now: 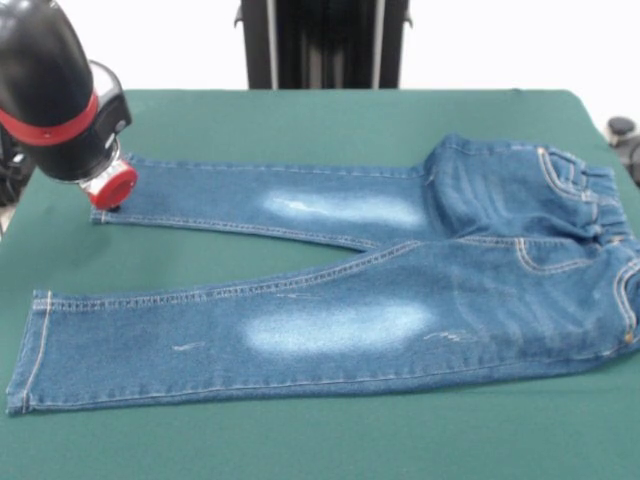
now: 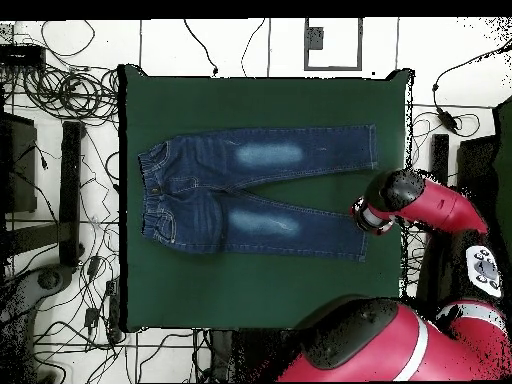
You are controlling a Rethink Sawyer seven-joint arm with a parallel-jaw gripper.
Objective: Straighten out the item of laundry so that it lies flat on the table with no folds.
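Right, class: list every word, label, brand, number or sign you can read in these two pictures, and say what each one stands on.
None: neither view shows any readable text.
Jeans: only stitching and faded patches, no readable label.
Robot arm: red and black casing, no lettering visible.
Table: plain green cloth.
Floor clutter in the overhead view: cables, no text that can be made out.

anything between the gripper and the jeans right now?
Nothing visible. The gripper is right at the cuff of the far leg of the jeans, with only bare table around it. No other objects lie on the cloth in either view. Whether it touches the cuff can't be told.
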